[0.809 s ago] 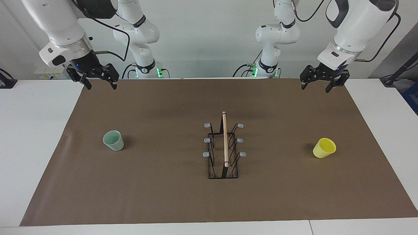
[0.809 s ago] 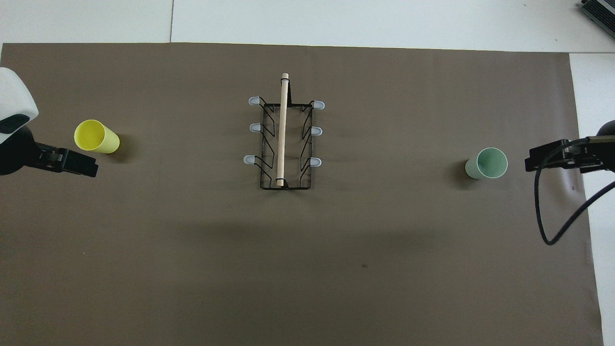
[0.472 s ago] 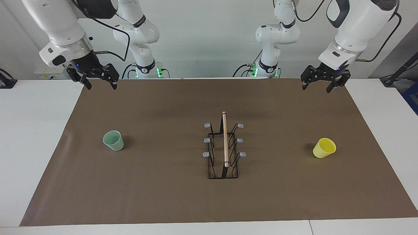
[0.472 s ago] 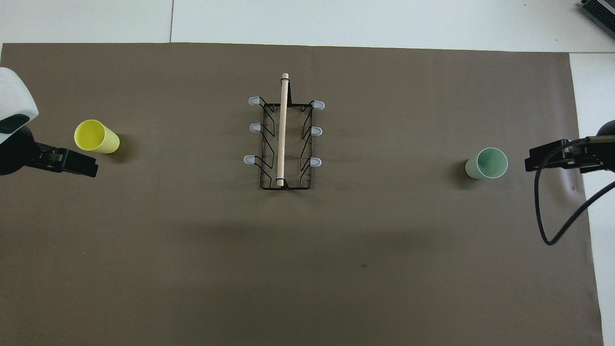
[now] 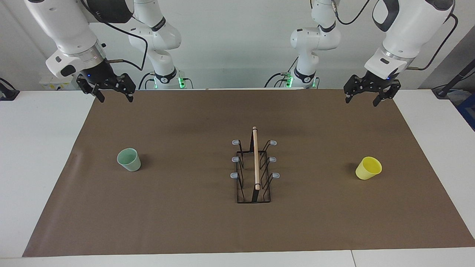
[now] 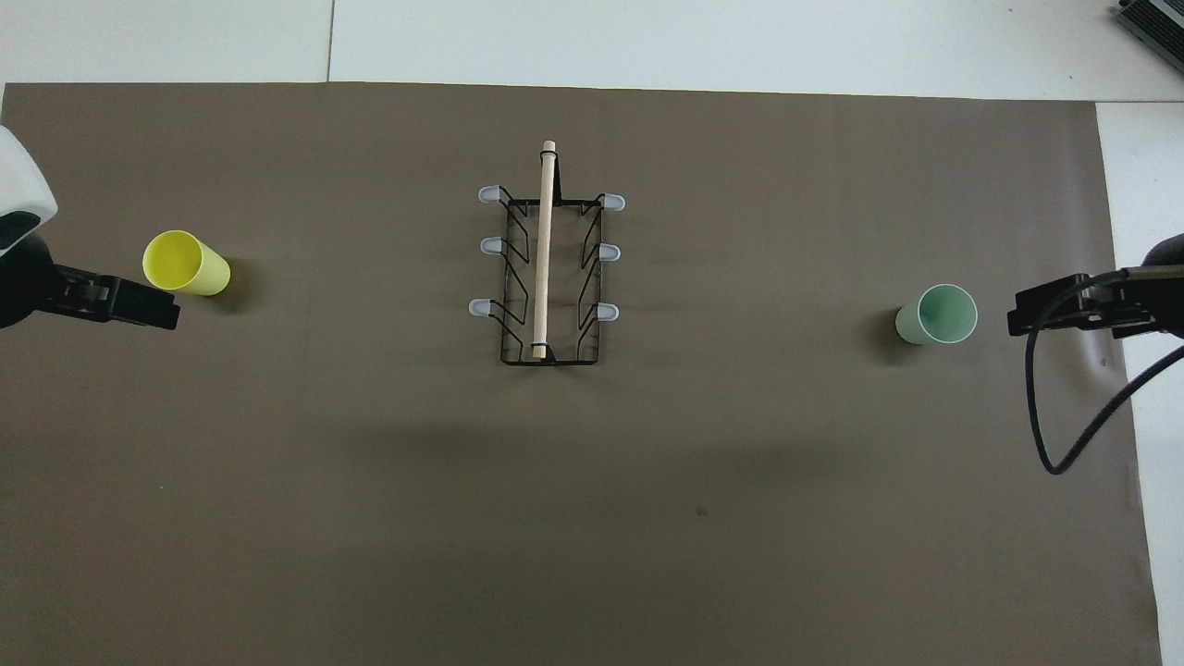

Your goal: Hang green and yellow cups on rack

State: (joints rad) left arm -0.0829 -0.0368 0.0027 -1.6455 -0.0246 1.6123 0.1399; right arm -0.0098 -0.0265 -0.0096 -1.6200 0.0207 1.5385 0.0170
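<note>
The pale green cup (image 5: 129,160) stands mouth up on the brown mat toward the right arm's end; it also shows in the overhead view (image 6: 937,315). The yellow cup (image 5: 368,168) stands mouth up toward the left arm's end, also seen from overhead (image 6: 184,264). The black wire rack (image 5: 254,168) with its wooden rod stands mid-table between them (image 6: 546,268), with all its prongs bare. My right gripper (image 5: 115,99) hangs open and empty, high over the mat's edge at the robots' side. My left gripper (image 5: 361,101) hangs open and empty, likewise raised.
The brown mat (image 5: 185,222) covers most of the white table (image 5: 37,148). A black cable (image 6: 1064,416) loops down from the right arm's wrist. Both arm bases stand at the table's robot edge.
The left gripper has barely moved. The right gripper, the cups and the rack have hardly moved.
</note>
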